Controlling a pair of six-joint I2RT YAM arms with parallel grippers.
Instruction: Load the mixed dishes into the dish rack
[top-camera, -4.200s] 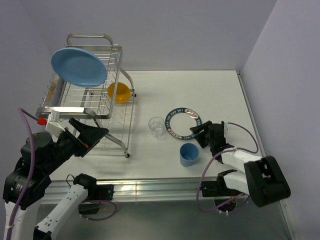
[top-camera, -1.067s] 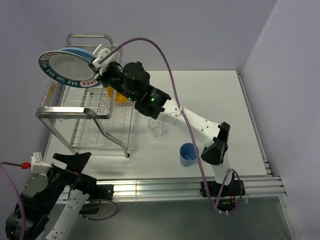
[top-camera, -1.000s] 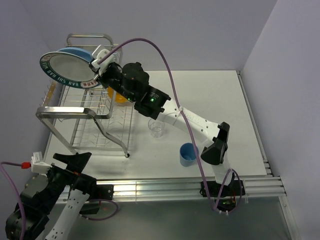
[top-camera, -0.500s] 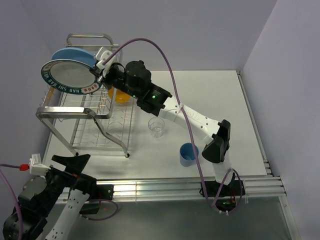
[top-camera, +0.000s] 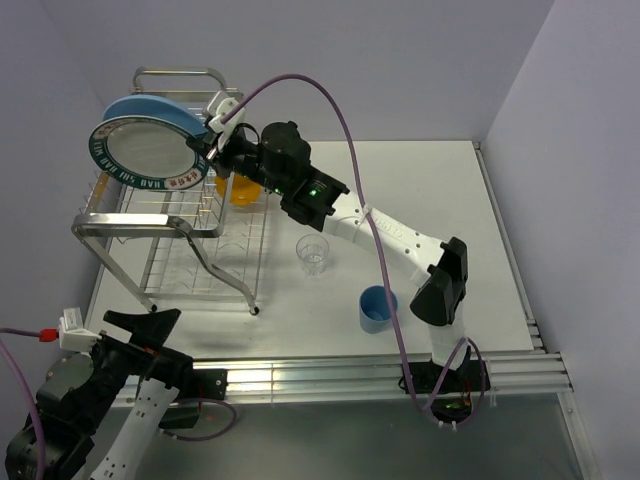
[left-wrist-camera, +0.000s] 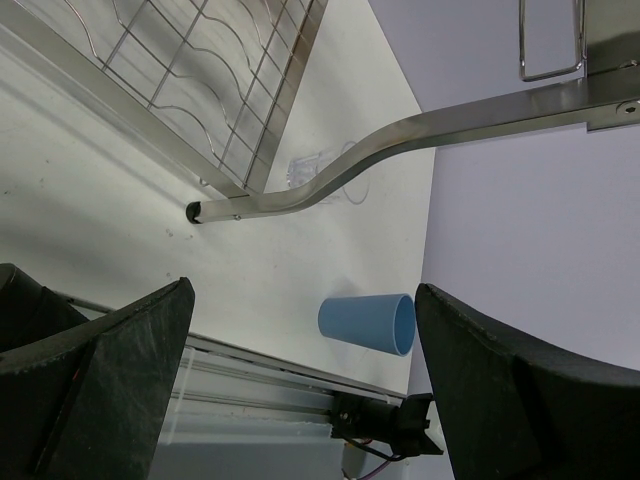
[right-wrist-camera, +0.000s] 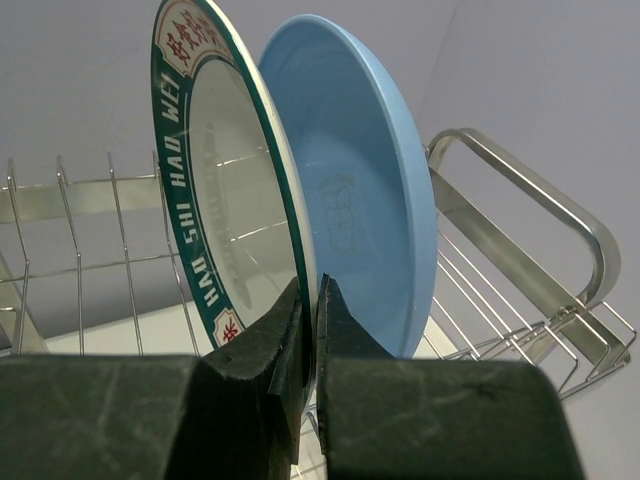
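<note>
Right gripper, jaws clamped on the edge of the white plate with teal lettered rim, holds it upright at upper left, just in front of the light-blue plate standing in the dish rack; left gripper, lower left, is spread wide and empty; blue cup and clear glass lie mid-frame on the table

My right tool has the lettered plate before the plain plate in the dish rack; glass and cup are right of it, on the table.
</note>
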